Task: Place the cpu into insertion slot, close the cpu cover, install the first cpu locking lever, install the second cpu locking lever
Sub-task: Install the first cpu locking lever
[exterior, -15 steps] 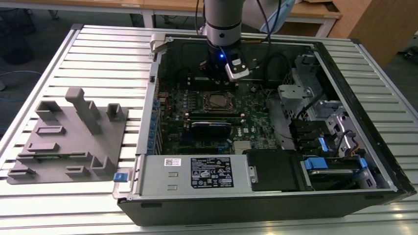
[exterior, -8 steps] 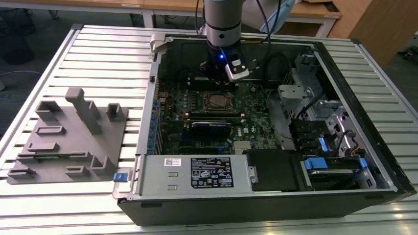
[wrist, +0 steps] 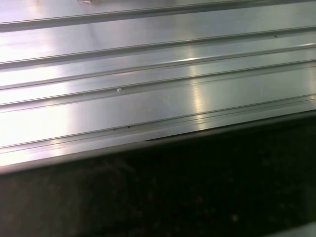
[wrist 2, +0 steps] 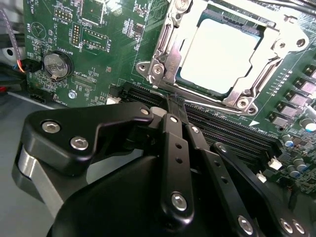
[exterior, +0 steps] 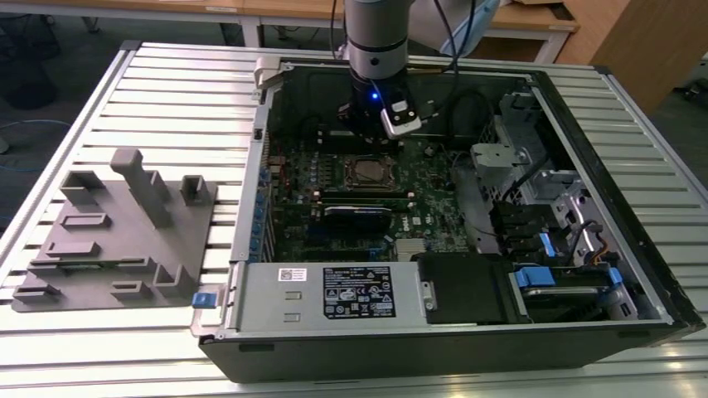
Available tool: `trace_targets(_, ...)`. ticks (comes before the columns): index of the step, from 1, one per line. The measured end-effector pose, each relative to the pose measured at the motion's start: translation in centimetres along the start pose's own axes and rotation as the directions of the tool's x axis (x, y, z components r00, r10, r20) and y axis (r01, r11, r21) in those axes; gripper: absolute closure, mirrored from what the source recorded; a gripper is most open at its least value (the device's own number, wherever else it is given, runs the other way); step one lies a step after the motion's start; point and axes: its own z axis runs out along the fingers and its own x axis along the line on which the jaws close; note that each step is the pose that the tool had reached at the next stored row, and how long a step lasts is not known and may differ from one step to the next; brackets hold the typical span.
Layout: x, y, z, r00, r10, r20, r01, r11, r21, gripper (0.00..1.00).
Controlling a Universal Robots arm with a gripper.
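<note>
Gripper (wrist 2: 171, 103) narrow, fingertips pressed together, nothing seen between them, tip just beside the socket's edge. One cpu (wrist 2: 221, 54), flat, square, pale silvery top, lies in the one insertion slot (wrist 2: 237, 23). One cpu cover (wrist 2: 167, 43), a silvery windowed frame, lies down around it. One coin battery (wrist 2: 54, 64) on the green motherboard (wrist 2: 98, 29).

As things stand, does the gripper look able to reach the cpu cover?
Probably yes. In the second wrist view the gripper sits right at the edge of the cpu cover, with nothing between them, and the computer case is open.
</note>
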Motion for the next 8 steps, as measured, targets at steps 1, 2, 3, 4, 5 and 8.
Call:
trace_targets(1,0.02,0.00,0.00,1.0000,0.002,0.0007,-0.002,1.0000,-0.0005,0.89)
trace_targets(2,0.04,-0.01,-0.01,1.0000,0.004,0.0013,-0.004,1.0000,-0.0007,0.89)
trace_targets(3,0.06,-0.01,-0.01,1.0000,0.006,0.0019,-0.006,1.0000,-0.0009,0.89)
trace_targets(4,0.08,-0.02,-0.01,1.0000,0.009,0.0026,-0.009,1.0000,-0.0012,0.89)
trace_targets(5,0.12,-0.03,-0.02,0.9999,0.012,0.0035,-0.012,0.9999,-0.0017,0.89)
trace_targets(8,0.22,-0.04,-0.02,0.9998,0.020,0.0056,-0.020,0.9998,-0.0022,0.89)
